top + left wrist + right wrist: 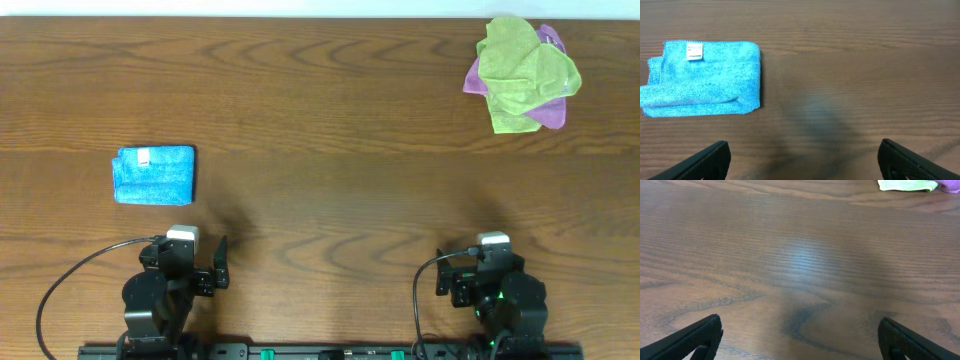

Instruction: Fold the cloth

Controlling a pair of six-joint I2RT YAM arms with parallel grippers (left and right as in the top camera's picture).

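Cloth position decides this one for you: the crumpled lime-green microfibre cloth [525,72] sits at the far right of the brown wooden desk [330,120]. It is heaped on a purple cloth [550,112] whose edges peek out at its left and near-right sides. Your right hand [800,337] rests at the near edge, jaws spread wide and holding nothing. The green heap lies far ahead of it and a little to the right, and the right wrist view catches only its near edge in the top right corner. Your left hand [805,162] is likewise wide open and empty at the near left, well apart from the target. Ahead of it lies a bright blue folded cloth [705,80] with a small white label [694,51], which isn't your job. The right arm is clearly nearer, so I'd judge the reach is its to make. The heap is bunched, with no clean long axis and only slightly longer near-to-far, so you'll probably have to lift it off the purple one and spread it flat before folding. Take care not to pinch both layers together.
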